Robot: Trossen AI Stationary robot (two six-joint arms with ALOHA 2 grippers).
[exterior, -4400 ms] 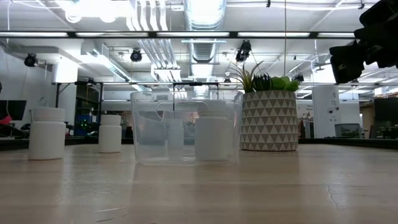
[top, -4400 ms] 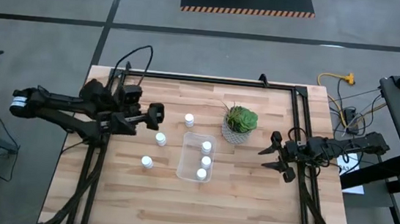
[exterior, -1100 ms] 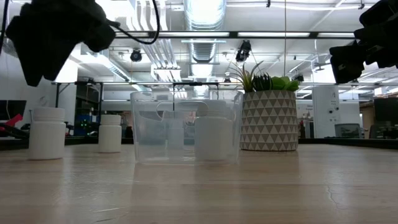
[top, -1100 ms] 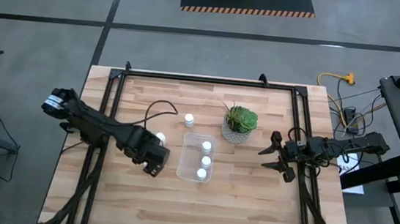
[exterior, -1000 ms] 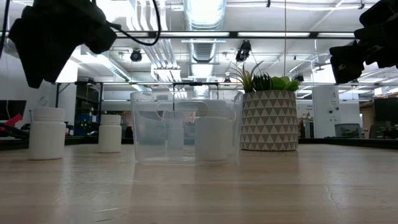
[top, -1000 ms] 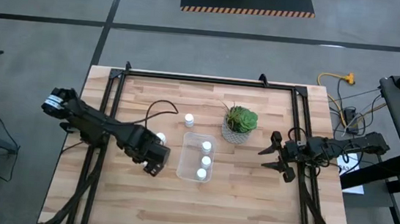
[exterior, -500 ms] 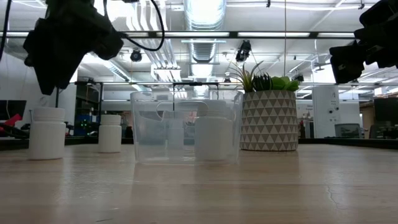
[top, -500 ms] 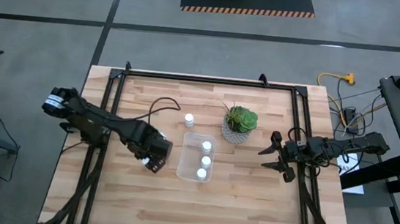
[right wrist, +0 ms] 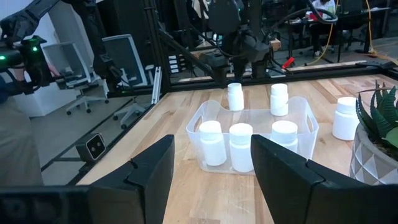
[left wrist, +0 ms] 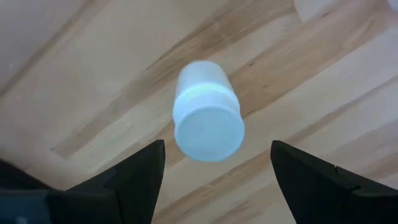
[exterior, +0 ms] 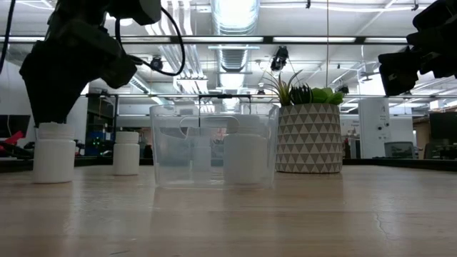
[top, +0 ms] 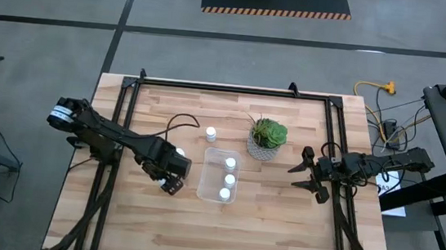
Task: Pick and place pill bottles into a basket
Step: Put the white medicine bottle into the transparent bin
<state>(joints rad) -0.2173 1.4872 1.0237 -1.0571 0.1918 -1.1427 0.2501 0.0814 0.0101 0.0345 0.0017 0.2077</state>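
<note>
The left gripper (left wrist: 211, 165) hangs directly above a pill bottle (left wrist: 208, 113) standing on the tabletop (top: 279, 229) beside the basket (top: 220, 175), jaws spread wide on either side of its cap; three bottles sit in the basket; the right gripper (top: 300, 175) waits near the plant (top: 268, 137), jaws wide.

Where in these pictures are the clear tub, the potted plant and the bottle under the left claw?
Clear tub (exterior: 213, 146): low view, its front wall.
Potted plant (top: 269, 133): high view, the green leaves.
Bottle under the left claw (left wrist: 208, 132): left wrist view, its round white cap.
</note>
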